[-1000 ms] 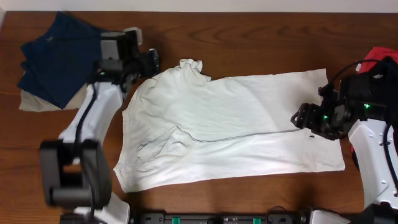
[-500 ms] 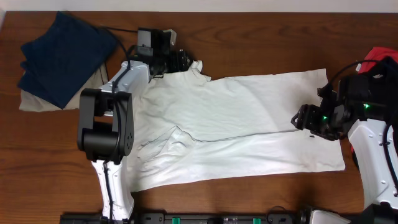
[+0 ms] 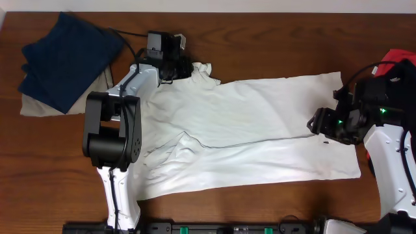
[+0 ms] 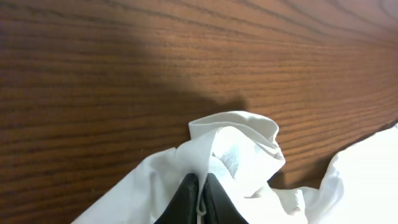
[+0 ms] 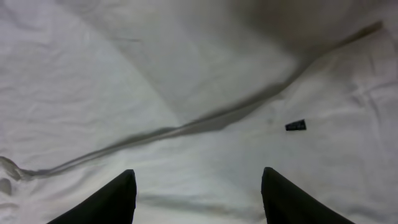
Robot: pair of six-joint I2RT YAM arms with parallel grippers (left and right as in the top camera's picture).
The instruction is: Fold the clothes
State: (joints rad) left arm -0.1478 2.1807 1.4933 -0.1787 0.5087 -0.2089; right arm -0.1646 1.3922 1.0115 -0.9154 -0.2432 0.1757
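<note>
The clothes, a white T-shirt [image 3: 260,130], lie spread across the wooden table with the plain side up and a long fold crease running through the middle. At its far left corner a bunched flap of cloth [image 4: 242,143] rises off the wood. My left gripper [image 3: 187,66] is shut on the edge of that flap, with a thin fold of white fabric pinched between the black fingertips [image 4: 186,196]. My right gripper [image 3: 314,123] sits low over the shirt's right edge. In the right wrist view its gripper [image 5: 198,186] stands open over flat cloth, holding nothing.
A folded navy piece [image 3: 62,58] lies on a beige one [image 3: 29,104] at the far left. A red garment [image 3: 398,62] shows at the right edge behind the right arm. A small black tag [image 5: 295,125] lies on the shirt. Bare wood [image 3: 273,39] runs along the back.
My left arm swung right from beside the navy pile to the shirt's far left corner, and its jaws shut on the bunched cloth. The right gripper stayed in place, its jaws slightly narrower.
</note>
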